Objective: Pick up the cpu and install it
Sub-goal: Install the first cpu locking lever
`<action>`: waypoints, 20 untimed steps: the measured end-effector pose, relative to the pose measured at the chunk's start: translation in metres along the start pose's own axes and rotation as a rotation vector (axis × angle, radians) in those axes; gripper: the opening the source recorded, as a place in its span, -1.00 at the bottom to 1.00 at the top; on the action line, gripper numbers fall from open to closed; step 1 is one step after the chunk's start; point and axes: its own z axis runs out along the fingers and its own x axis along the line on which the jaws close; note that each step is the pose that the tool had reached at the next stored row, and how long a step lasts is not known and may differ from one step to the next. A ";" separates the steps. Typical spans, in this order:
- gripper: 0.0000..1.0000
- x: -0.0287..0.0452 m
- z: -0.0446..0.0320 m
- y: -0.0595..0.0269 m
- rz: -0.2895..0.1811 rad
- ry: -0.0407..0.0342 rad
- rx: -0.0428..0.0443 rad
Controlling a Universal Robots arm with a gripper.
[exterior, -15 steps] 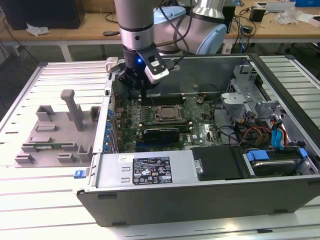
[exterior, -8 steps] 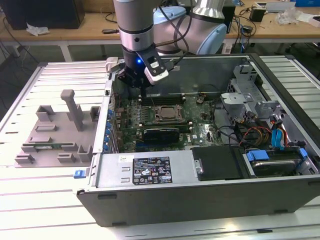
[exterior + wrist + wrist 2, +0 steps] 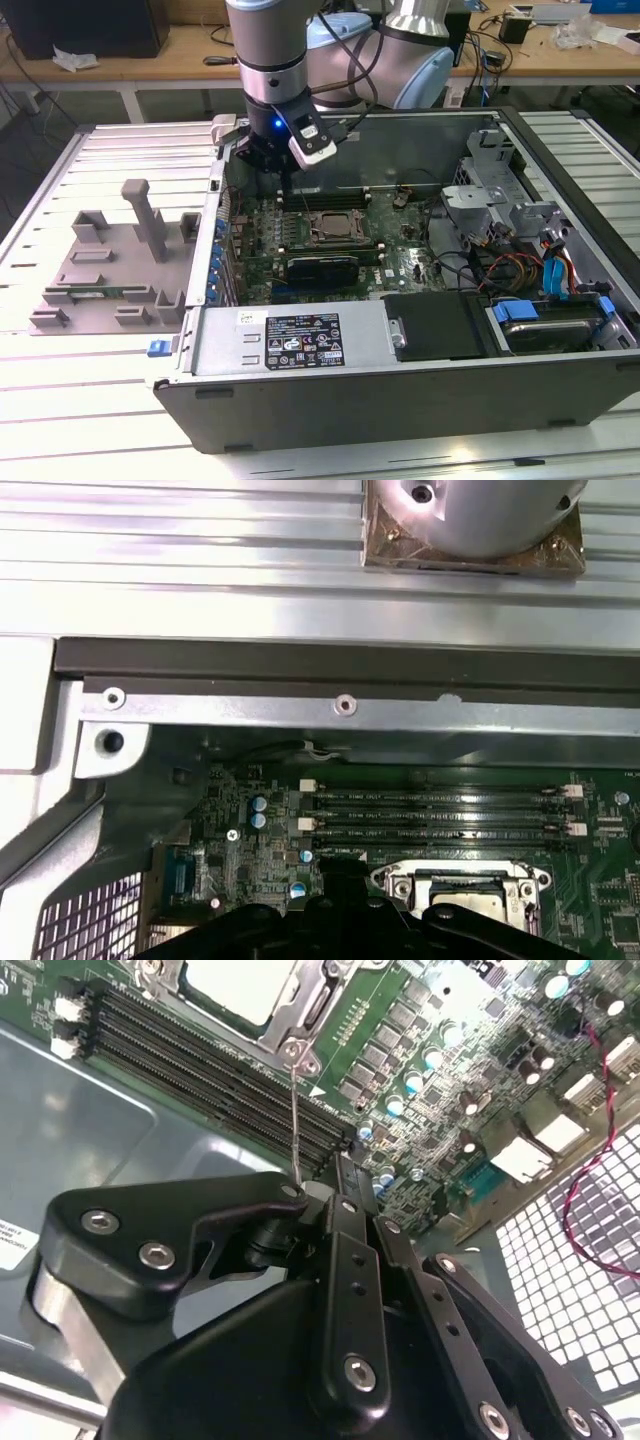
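Listing what you have at this moment:

- One open grey metal computer case [image 3: 400, 370], lying on its side on the slatted metal bench [image 3: 60, 400]. It takes up the centre and the exterior view's right.
- One green motherboard [image 3: 400, 265], on the floor of the case.
- One small flat square cpu [image 3: 235, 985] with a pale silver-grey top. It lies flat inside the dark square socket frame with a metal rim [image 3: 295, 1020], just beside the row of long black memory slots [image 3: 200, 1060].
- One black gripper [image 3: 335, 1175] on your arm, empty. It hangs over the motherboard near the socket frame, on the exterior view's left of it [image 3: 284, 172].
  - The jaws are drawn together in the second wrist view.
  - A thin bright metal lever [image 3: 293, 1110] runs from the corner of the socket frame up to the jaws' tips. They do not pinch it.
- One grey moulded fixture tray [image 3: 110, 270] with an upright post [image 3: 150, 215]. It sits on the bench at the exterior view's left, well apart from the gripper.
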 end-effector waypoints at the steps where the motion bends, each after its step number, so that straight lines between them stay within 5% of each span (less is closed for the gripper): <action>1: -0.79 0.0000 0.0002 0.0000 0.000 -0.0002 -0.0075; 6: -0.79 -0.0027 0.0004 -0.0001 0.000 -0.0003 -0.0105; 13: -0.79 -0.0364 0.0014 -0.0010 0.001 0.0038 -0.0106; 20: -0.79 -0.0390 0.0021 -0.0011 0.002 0.0037 -0.0103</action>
